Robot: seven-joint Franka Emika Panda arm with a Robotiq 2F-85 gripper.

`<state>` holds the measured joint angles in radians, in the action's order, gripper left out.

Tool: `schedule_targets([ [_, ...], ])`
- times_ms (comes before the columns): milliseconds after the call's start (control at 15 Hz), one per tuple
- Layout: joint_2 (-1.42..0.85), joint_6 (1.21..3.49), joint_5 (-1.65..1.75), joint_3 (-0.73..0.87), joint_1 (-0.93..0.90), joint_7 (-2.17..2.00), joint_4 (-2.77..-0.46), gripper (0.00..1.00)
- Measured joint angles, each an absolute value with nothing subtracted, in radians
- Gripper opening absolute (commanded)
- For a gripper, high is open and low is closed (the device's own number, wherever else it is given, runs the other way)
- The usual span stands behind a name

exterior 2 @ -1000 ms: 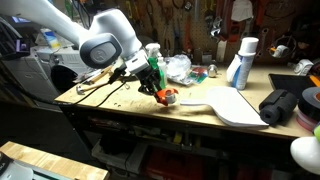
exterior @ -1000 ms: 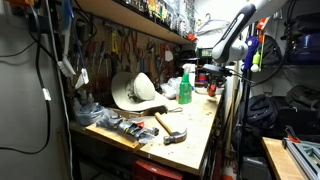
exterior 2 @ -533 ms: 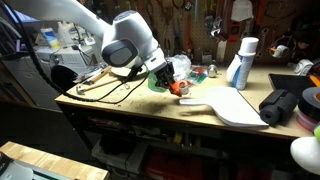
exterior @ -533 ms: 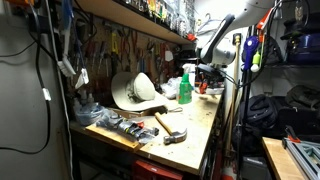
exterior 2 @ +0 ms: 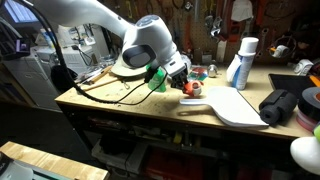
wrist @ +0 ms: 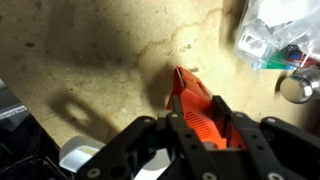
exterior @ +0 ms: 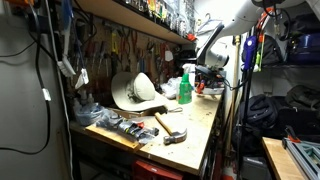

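Observation:
My gripper (wrist: 197,135) is shut on an orange plastic tool (wrist: 196,103); its pointed end sticks out beyond the fingers (wrist: 176,128) above the worn wooden bench top (wrist: 110,50). In an exterior view the gripper (exterior 2: 184,84) holds the orange tool (exterior 2: 191,88) just above the bench, next to a white flat piece (exterior 2: 225,104). A green bottle (exterior 2: 157,79) stands right behind the wrist. In an exterior view the gripper (exterior: 207,70) is at the far end of the bench, beside the green spray bottle (exterior: 185,87).
A clear plastic bag (wrist: 278,30) and a metal cylinder (wrist: 297,88) lie near the tool. A white spray can (exterior 2: 241,62) and black cylinder (exterior 2: 281,104) sit on the bench, and cables hang from the arm. A hammer (exterior: 168,127) and white hat-like form (exterior: 135,91) lie nearer the camera.
The arm has moved along the bench with the orange tool in its gripper, towards the white flat piece, and the elbow has swung over the bench.

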<state>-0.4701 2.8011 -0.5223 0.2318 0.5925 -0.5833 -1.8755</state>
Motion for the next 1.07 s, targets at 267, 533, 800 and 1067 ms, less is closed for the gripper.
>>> schedule_targets([
  [267, -0.527, 2.782, -0.541, 0.232, 0.597, -0.561, -1.806, 0.16],
  [533, -0.559, 2.778, -0.542, 0.232, 0.598, -0.557, -1.771, 0.66],
  [800, -0.564, 2.772, -0.546, 0.231, 0.597, -0.543, -1.755, 0.98],
  [1067, -0.518, 2.771, -0.561, 0.234, 0.597, -0.491, -1.769, 1.0],
])
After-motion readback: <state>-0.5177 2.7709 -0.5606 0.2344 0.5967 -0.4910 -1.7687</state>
